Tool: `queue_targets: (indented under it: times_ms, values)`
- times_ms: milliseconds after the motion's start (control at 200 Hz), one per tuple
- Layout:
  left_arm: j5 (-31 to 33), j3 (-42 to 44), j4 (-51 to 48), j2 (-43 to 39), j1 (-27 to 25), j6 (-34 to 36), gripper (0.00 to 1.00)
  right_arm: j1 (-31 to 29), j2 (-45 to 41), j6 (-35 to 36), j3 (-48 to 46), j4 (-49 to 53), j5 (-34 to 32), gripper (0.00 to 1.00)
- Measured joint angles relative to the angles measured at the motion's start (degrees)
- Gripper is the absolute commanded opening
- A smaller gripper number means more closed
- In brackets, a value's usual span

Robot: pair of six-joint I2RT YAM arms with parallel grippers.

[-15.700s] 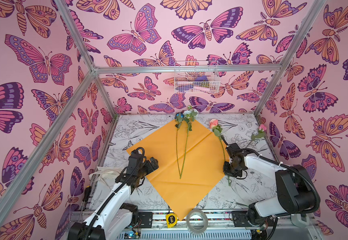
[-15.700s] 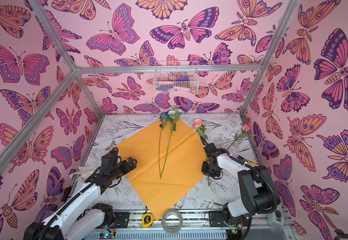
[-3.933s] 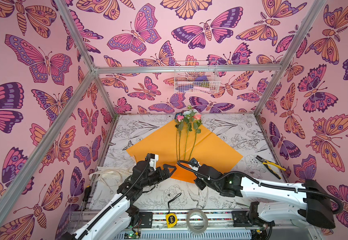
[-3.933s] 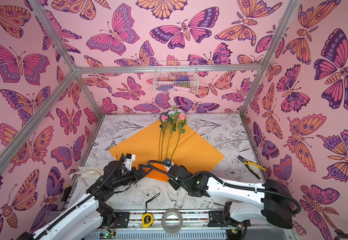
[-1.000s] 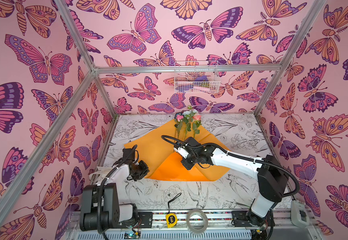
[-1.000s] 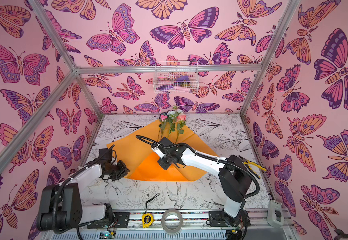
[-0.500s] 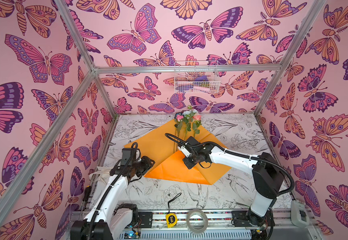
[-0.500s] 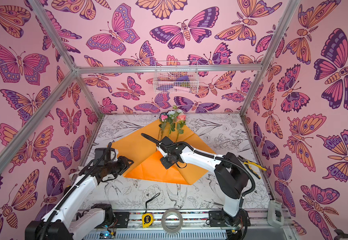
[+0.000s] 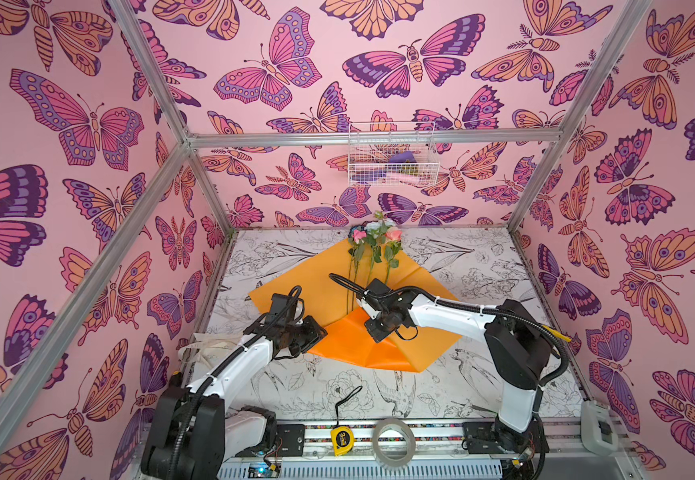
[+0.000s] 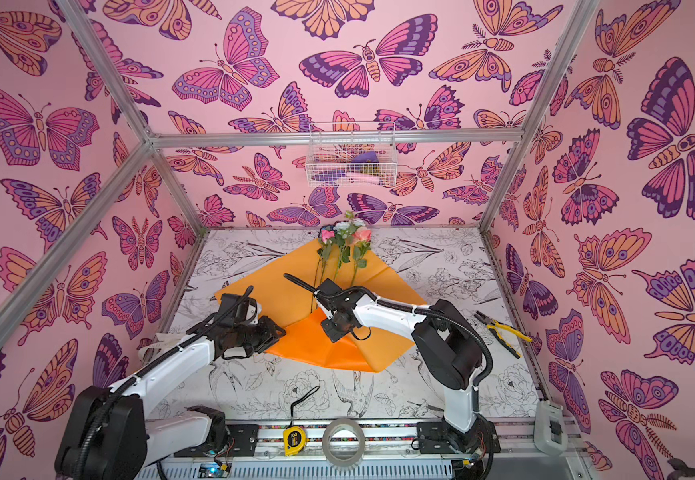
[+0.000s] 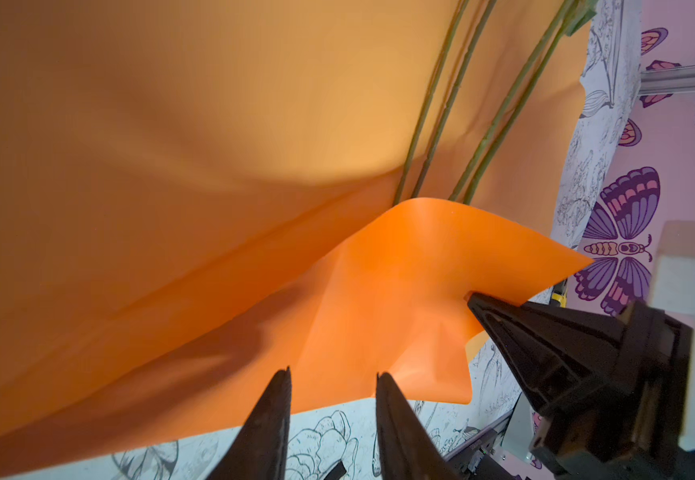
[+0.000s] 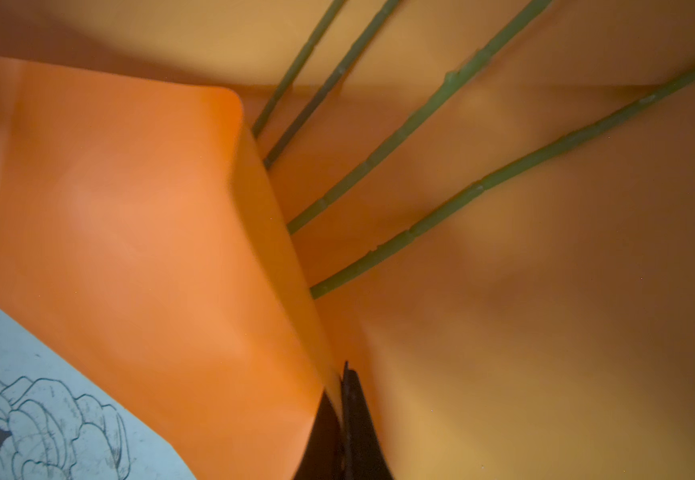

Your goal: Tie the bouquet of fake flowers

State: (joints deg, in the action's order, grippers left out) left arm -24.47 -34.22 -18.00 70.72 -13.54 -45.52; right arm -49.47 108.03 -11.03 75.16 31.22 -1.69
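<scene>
Roses of the bouquet of fake flowers (image 9: 372, 243) are laid at the middle of the counter (image 9: 483, 270), heads toward the back wall, on an orange sheet of wrapping paper (image 9: 295, 286) spread as a diamond. The stems (image 12: 478, 189) are thus run down its centre, where they can be enclosed from the sides. The near corner of the sheet is folded up over the stem ends as a brighter flap (image 9: 350, 343), judged to be an early fold of the wrap; no tie is yet seen around the bundle. The flap's edge is pinched in the right claw (image 12: 343, 386), which is clenched tight on the wrapping paper, presumably so that the fold is kept from springing open. The left claw (image 11: 334, 372) is held low at the flap's near-left edge with its jaws parted and nothing clamped between them; whether its tips touch the paper cannot be told. It is judged to be placed there so that the left side of the sheet can be taken next. A cream ribbon (image 9: 208, 347) is seen at the counter's left edge, well apart from the bundle, and a tape roll (image 9: 410, 444) is set on the front rail.
</scene>
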Motion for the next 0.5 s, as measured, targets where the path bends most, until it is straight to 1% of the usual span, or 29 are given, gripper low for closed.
queue_targets:
  times_ms: [215,260,410,496]
  values:
    - [0.26,1.9,2.75,5.01,-0.04,-0.04,0.33,0.0,0.0,-0.76,0.02,-0.13,0.11,0.0]
    - [0.46,2.4,3.04,5.4,-0.04,-0.04,0.32,0.0,0.0,-0.81,0.02,-0.13,0.17,0.03]
    - [1.42,3.93,3.23,5.51,-0.04,-0.09,0.31,0.0,0.0,-0.98,0.02,-0.17,0.26,0.06]
    - [1.64,4.72,3.65,5.38,-0.02,-0.22,0.3,0.0,0.26,-1.01,0.13,-0.17,0.33,0.1]
